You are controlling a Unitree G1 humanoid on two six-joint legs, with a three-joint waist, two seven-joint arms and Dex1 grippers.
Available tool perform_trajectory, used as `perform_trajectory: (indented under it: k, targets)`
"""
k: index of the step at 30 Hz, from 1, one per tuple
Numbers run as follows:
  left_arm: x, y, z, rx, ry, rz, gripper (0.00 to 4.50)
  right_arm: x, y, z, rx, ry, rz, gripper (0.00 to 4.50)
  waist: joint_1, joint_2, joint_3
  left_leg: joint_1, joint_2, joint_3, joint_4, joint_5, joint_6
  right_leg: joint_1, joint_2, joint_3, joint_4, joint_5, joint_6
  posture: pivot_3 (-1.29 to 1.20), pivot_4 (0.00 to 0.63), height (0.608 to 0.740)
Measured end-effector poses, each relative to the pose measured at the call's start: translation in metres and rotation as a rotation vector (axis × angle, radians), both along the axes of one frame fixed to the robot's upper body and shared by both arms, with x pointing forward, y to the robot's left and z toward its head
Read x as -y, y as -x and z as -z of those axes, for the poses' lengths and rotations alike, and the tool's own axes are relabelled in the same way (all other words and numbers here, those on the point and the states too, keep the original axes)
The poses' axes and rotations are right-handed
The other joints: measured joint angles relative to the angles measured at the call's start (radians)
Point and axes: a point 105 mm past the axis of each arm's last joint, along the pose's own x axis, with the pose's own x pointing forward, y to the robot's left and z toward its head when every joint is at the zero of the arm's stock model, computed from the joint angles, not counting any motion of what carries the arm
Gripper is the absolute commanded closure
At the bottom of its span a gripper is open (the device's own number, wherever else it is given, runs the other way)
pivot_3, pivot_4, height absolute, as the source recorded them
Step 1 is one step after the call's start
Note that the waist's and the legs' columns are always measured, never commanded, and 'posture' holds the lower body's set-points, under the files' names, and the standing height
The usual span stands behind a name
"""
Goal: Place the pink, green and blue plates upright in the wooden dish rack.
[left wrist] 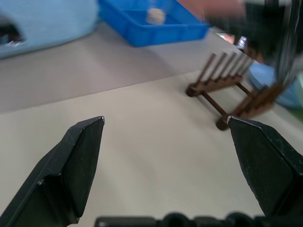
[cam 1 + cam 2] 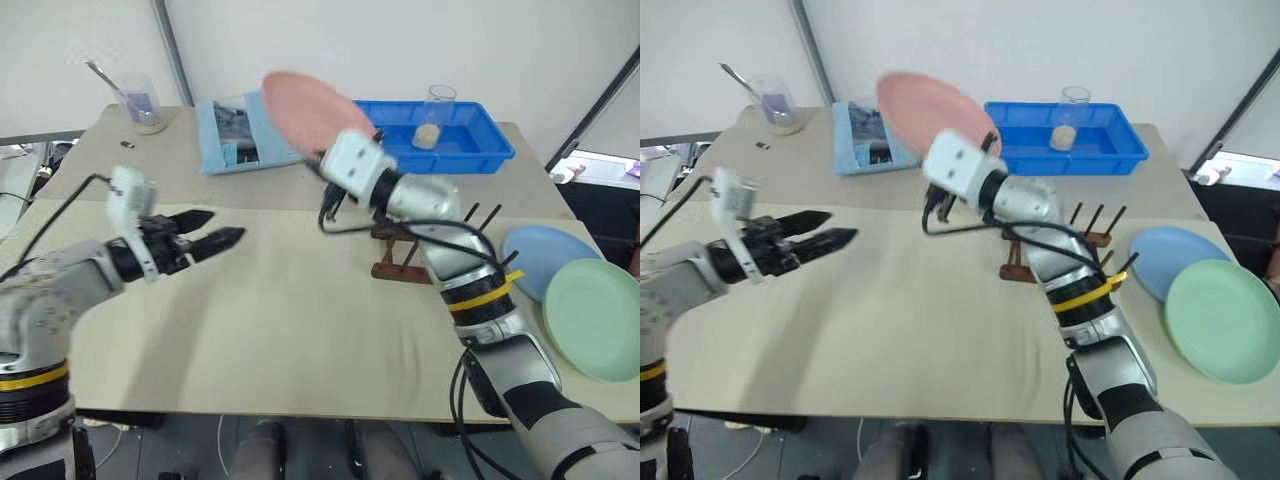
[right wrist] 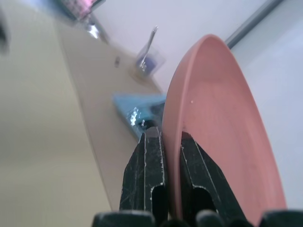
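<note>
Head views: right gripper is clamped on the rim of the pink plate, held in the air over the far half of the table, tilted. Wooden dish rack sits below and nearer the robot than the plate, mostly behind the right forearm. Blue plate and green plate lie flat at the table's right edge, green overlapping blue. Left gripper hangs spread and empty, well apart on the left.

Left wrist view: fingers wide apart, nothing between; rack ahead, pegs upright, rails running away.

Right wrist view: fingers pinch the pink rim, plate edge-on.

My read: right arm is nearer; plate must come down and back, edge aligned across the rails between pegs.
</note>
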Motion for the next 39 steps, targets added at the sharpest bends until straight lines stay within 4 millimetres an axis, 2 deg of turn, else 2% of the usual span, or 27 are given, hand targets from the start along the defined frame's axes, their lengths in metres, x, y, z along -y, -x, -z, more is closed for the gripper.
perform_trajectory:
  k: [2,4,8,12,14,15,19,28,39]
  targets:
    - [0.023,0.001,0.002,0.091,-0.049,0.086,0.03,0.028,0.013,-0.014,-0.103,-0.160,-0.017,4.50,0.013,0.000,0.000,0.000,0.000,0.000,0.000,0.000,0.000,0.000,0.000,0.000,0.000,0.000,0.000,0.00,0.150,0.740]
    - [0.053,0.012,0.006,0.146,-0.063,0.220,0.03,0.063,0.027,-0.019,-0.206,-0.278,-0.008,4.50,0.024,0.000,0.000,-0.002,0.000,0.001,0.000,0.000,0.001,0.000,0.000,0.000,-0.001,0.000,0.000,0.00,0.150,0.740]
    - [0.081,0.022,0.003,0.204,-0.065,0.379,0.03,0.111,0.053,-0.020,-0.338,-0.459,0.039,4.50,0.018,0.000,0.000,-0.002,0.001,0.001,0.000,0.002,0.003,0.000,0.002,0.000,-0.002,0.000,0.000,0.00,0.150,0.740]
    - [0.101,0.031,-0.002,0.251,-0.053,0.527,0.03,0.157,0.077,-0.022,-0.396,-0.654,0.113,4.50,0.013,0.000,0.000,-0.001,0.001,0.001,0.000,0.004,0.007,0.000,0.003,0.001,-0.001,-0.001,0.000,0.00,0.150,0.740]
    - [0.108,0.032,-0.003,0.255,-0.047,0.581,0.03,0.171,0.086,-0.016,-0.432,-0.720,0.135,4.50,0.009,0.000,0.000,0.000,0.001,0.001,0.000,0.005,0.010,0.002,0.003,0.001,-0.001,-0.002,0.001,0.00,0.150,0.740]
    - [0.109,0.033,-0.003,0.261,-0.050,0.600,0.03,0.176,0.089,-0.011,-0.459,-0.744,0.143,4.50,0.007,0.000,0.000,0.001,0.001,0.001,0.000,0.006,0.010,0.002,0.003,0.002,-0.001,-0.004,0.006,0.00,0.150,0.740]
    - [0.114,0.033,0.000,0.267,-0.064,0.664,0.03,0.191,0.096,0.009,-0.555,-0.801,0.194,4.50,-0.001,0.001,0.000,0.001,0.000,0.001,0.000,0.007,0.012,0.002,0.003,0.002,-0.001,-0.004,0.007,0.00,0.150,0.740]
    - [0.122,0.034,-0.003,0.271,-0.044,0.744,0.03,0.213,0.099,0.023,-0.648,-0.854,0.239,4.50,-0.011,0.001,0.000,0.000,-0.001,0.000,0.000,0.006,0.012,0.003,0.003,0.003,-0.002,-0.004,0.008,0.00,0.150,0.740]
    - [0.123,0.038,-0.005,0.252,-0.009,0.767,0.03,0.229,0.075,0.031,-0.757,-0.911,0.241,4.50,-0.011,0.001,0.000,0.001,-0.001,0.000,0.000,0.006,0.012,0.004,0.003,0.003,-0.003,-0.004,0.009,0.00,0.150,0.740]
